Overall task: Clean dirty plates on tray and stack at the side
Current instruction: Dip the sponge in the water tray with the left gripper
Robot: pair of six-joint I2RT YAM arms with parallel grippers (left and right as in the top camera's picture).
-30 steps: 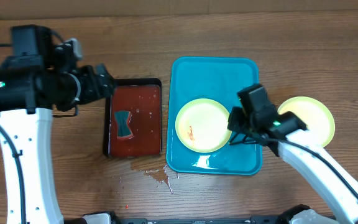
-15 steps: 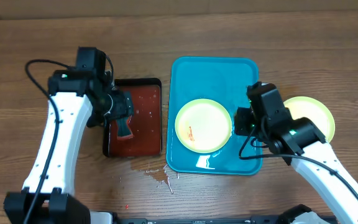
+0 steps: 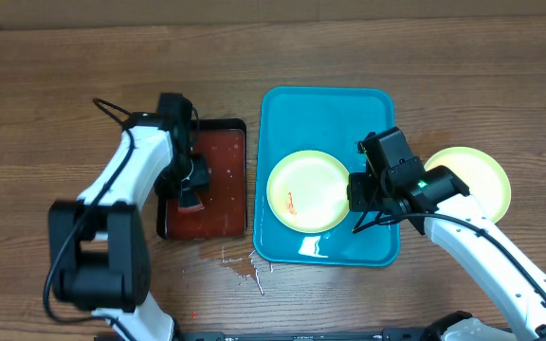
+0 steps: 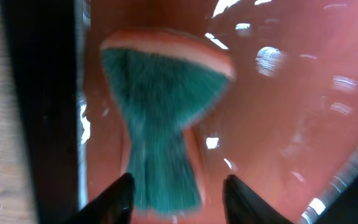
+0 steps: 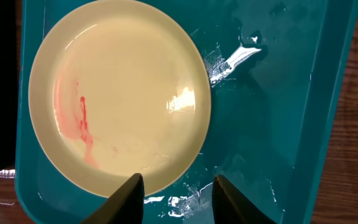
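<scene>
One pale yellow-green plate point(image 3: 309, 189) with a red smear lies on the turquoise tray point(image 3: 325, 114). Another plate point(image 3: 482, 172) lies on the table to the right of the tray; I cannot tell if it is a stack. My right gripper point(image 3: 358, 194) is open above the tray at the smeared plate's right rim. In the right wrist view the plate point(image 5: 120, 93) lies ahead of the open fingers point(image 5: 174, 199) on the wet tray point(image 5: 278, 124). My left gripper point(image 3: 192, 187) is open, its fingers point(image 4: 176, 199) either side of a teal sponge point(image 4: 160, 124).
A smaller dark red tray with a black rim point(image 3: 224, 152) lies left of the turquoise tray and holds liquid and the sponge. Drops of water point(image 3: 240, 265) lie on the wooden table in front of both trays.
My left arm has swung in and come down over the sponge in the dark red tray. My right gripper has shifted slightly by the plate's right rim. The plates have not moved.
</scene>
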